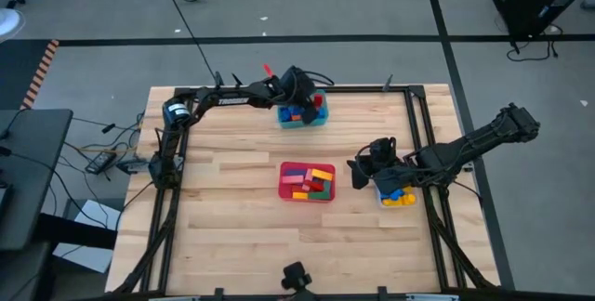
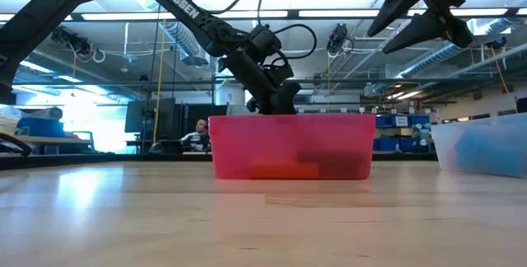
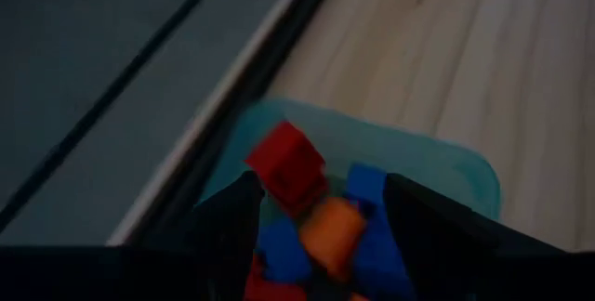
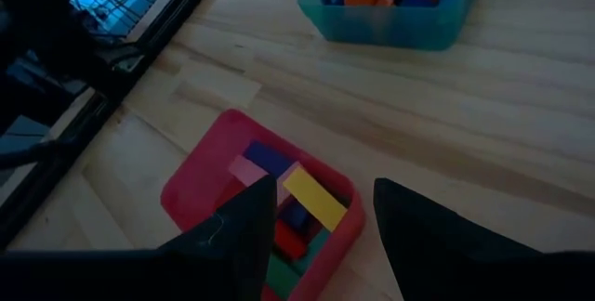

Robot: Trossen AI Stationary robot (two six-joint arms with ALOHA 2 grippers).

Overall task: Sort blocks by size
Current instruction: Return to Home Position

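Observation:
Several blocks in blue, red and orange fill a teal tub (image 1: 290,123) at the table's far edge. My left gripper (image 3: 322,186) hangs open just above them, its fingers either side of a red block (image 3: 286,162) and an orange block (image 3: 330,231). A red tub (image 1: 284,189) at the table's middle holds yellow, pink, blue, red and green blocks (image 4: 311,199). My right gripper (image 4: 321,194) stands open and empty in the air to the right of it, beside a clear tub (image 1: 398,197) of blue and yellow blocks.
Black frame rails (image 1: 418,124) run along the table's far and side edges, close to the teal tub. Bare wood lies between the tubs and toward the near edge, where a small camera (image 1: 296,276) sits. A person (image 2: 198,131) shows far off in the room behind.

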